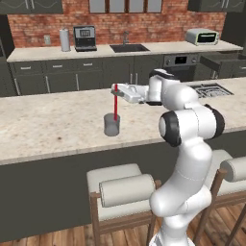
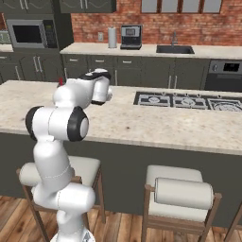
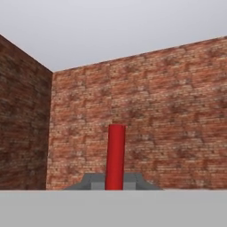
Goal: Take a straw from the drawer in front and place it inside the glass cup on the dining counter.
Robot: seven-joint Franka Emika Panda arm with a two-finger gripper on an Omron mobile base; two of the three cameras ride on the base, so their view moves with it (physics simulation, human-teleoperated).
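In the left base view, one glass cup (image 1: 112, 124) stood on the beige worktop (image 1: 53, 122), well in from its edge, with the lower end of the single red straw (image 1: 115, 103) inside it. The straw stood upright, its top pinched between the closed fingers (image 1: 115, 89). Two stools (image 1: 122, 192) sat below.

The right base view had the arm in front of the cup; a red tip of the straw (image 2: 60, 82) peeked past it.

The hand view showed the straw (image 3: 115, 157) rising between the fingers against a brick wall (image 3: 168, 111).
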